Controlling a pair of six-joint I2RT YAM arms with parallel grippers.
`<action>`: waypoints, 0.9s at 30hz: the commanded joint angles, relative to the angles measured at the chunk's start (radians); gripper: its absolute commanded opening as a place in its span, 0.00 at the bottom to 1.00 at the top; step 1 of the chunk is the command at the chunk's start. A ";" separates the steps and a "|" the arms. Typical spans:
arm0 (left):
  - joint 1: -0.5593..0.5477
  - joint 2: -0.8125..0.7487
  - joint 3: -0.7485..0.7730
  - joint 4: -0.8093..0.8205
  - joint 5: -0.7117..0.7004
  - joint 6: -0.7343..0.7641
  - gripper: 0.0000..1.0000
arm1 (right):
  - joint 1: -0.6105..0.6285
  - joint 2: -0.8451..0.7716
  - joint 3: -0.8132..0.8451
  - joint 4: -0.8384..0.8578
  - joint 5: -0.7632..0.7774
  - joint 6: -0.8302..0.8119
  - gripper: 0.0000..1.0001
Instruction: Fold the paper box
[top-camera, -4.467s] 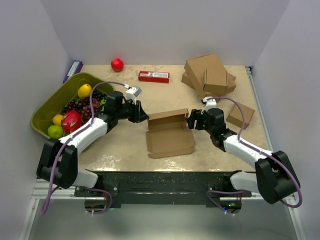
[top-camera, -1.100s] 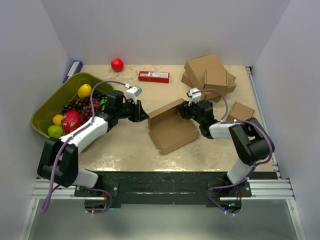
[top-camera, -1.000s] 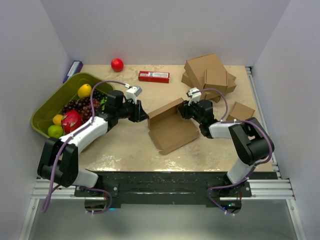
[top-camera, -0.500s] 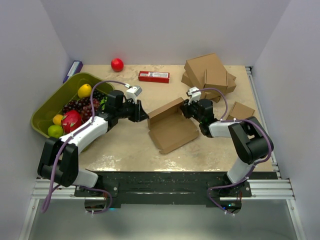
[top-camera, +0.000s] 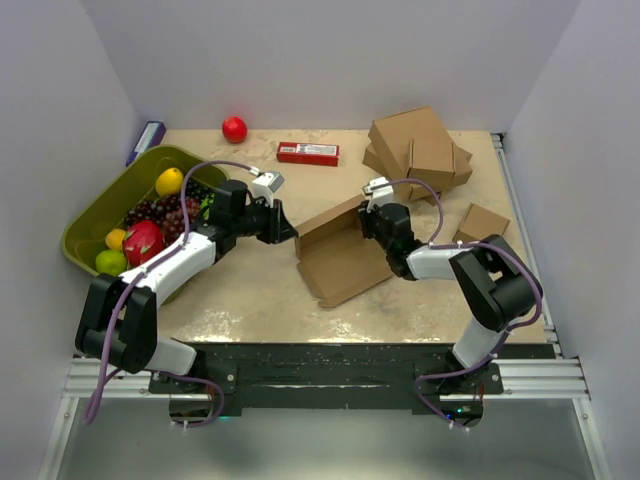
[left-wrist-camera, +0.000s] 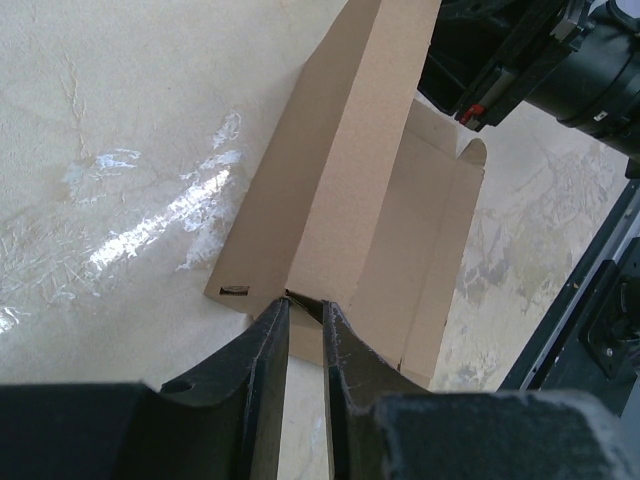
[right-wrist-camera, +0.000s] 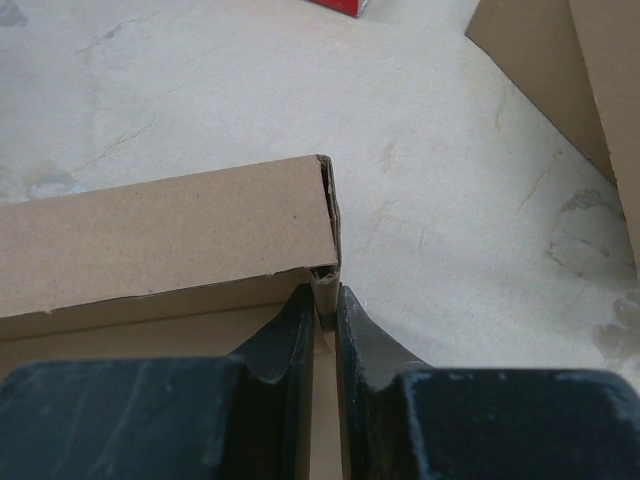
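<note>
At the centre of the counter, the paper box lies as a shallow open tray, skewed so that its raised rear wall runs from 10 o'clock to 1 o'clock.

**End effector state**
- The left end effector is at the tray's 10 o'clock corner. Its jaws are nearly closed and pinch the cardboard edge there, as the left wrist view confirms.
- The right end effector is at the 1 o'clock corner. Its jaws are drawn in tight on the end of the rear wall, as the right wrist view shows.

**Step in hand (judgement)**
The step appears to be standing the rear wall upright while both corners are held.
1. Keep both pinches on the cardboard only, clear of the counter.
2. Move the two end effectors together along the same crease, so that the wall does not twist.
3. Avoid pulling the corners apart, since the thin corrugated edge can tear or slip out.
4. Keep the tray clear of the stacked cardboard boxes at 1 o'clock.

**Changes from the earlier frames**
- The tray formerly lay nearly square to the counter's near edge and is now rotated.
- The right arm formerly reached in from 3 o'clock. It is now folded back, with its end effector carried further toward 12 o'clock.
- The right jaws have narrowed onto the wall within the last second.
- The left arm and its grip are unchanged.
</note>
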 joint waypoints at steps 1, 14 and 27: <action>-0.006 0.033 -0.003 -0.062 0.005 0.042 0.23 | 0.070 0.014 0.028 0.003 0.133 0.053 0.00; -0.005 0.036 -0.009 -0.048 0.019 0.036 0.22 | 0.118 0.049 0.076 -0.101 0.357 0.173 0.00; -0.006 0.036 -0.013 -0.047 0.019 0.038 0.22 | 0.131 0.074 0.094 -0.153 0.506 0.208 0.00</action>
